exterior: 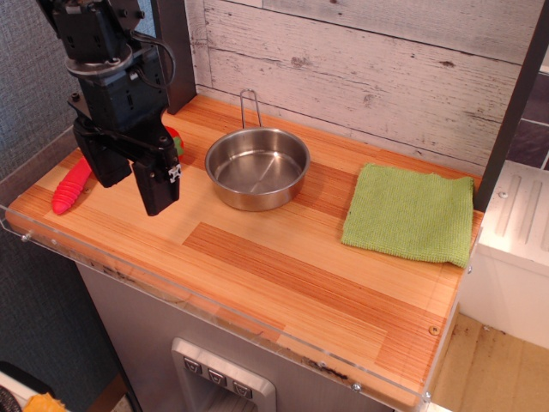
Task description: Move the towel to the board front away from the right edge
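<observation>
The light-green knitted towel [412,214] lies flat on the wooden board [283,275] at the right, its far corner close to the board's right edge. My gripper [135,184] hangs over the board's left part, well left of the towel and left of the steel pan. Its two black fingers [161,182] point down with a gap between them and hold nothing.
A steel pan [257,168] with a wire handle stands at the board's middle back. A red ridged toy [71,186] lies at the left edge, with a red-and-green object [176,140] partly hidden behind the gripper. A clear acrylic rim [257,330] runs along the front. A white plank wall stands behind.
</observation>
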Controlling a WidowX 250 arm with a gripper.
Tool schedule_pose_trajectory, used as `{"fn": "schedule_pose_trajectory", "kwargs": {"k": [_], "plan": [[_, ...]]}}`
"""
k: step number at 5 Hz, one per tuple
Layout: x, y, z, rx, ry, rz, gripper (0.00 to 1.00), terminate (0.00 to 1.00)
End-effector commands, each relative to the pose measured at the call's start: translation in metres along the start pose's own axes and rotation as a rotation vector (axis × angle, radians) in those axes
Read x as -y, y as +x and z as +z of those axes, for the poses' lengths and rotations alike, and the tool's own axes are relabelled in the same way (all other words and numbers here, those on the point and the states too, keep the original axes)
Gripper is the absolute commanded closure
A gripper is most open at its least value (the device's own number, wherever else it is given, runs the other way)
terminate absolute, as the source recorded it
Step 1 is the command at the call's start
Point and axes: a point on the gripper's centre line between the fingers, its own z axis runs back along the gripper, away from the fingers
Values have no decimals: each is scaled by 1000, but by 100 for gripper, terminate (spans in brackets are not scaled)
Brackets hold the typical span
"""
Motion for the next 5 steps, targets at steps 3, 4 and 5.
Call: {"fn": "schedule_pose_trajectory", "kwargs": {"k": [3,4,5], "plan": [[51,34,-8,17,-13,-31,0,0],[85,66,-10,20,-7,-5,0,0],[106,104,-21,25,-14,36,0,0]]}}
